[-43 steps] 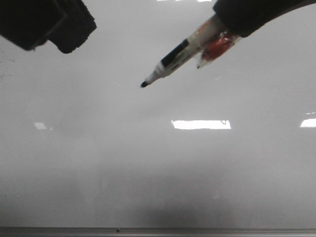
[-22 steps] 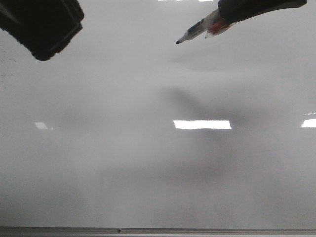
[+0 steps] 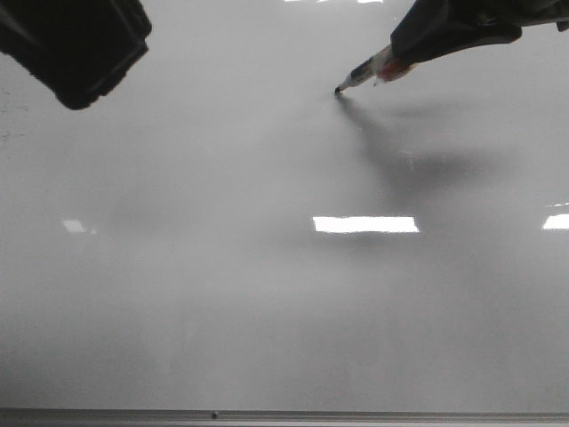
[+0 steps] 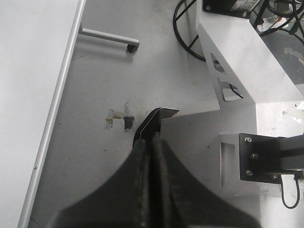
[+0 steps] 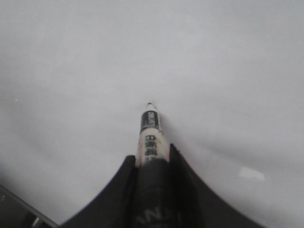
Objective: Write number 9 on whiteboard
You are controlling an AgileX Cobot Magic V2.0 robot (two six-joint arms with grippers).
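Note:
The whiteboard (image 3: 267, 294) fills the front view, glossy pale grey, with a thin grey rail along its near edge. No drawn number 9 shows on it. My right gripper (image 3: 404, 55) is shut on a black-and-white marker (image 3: 366, 71) at the upper right; the marker's black tip meets its own shadow on the board. In the right wrist view the marker (image 5: 151, 137) sticks out between the fingers (image 5: 151, 159) toward the board (image 5: 71, 71). My left gripper (image 3: 76, 49) hangs at the upper left, off the board, its jaws (image 4: 151, 145) shut on nothing.
Bright rectangular light reflections (image 3: 365, 224) lie on the board. The left wrist view shows the board's edge (image 4: 52, 109), grey floor, a metal stand (image 4: 237, 71) and cables beside the table.
The right gripper moved the marker up and away toward the board's upper right, then lowered its tip onto the board. The left gripper shifted slightly left and has held still since.

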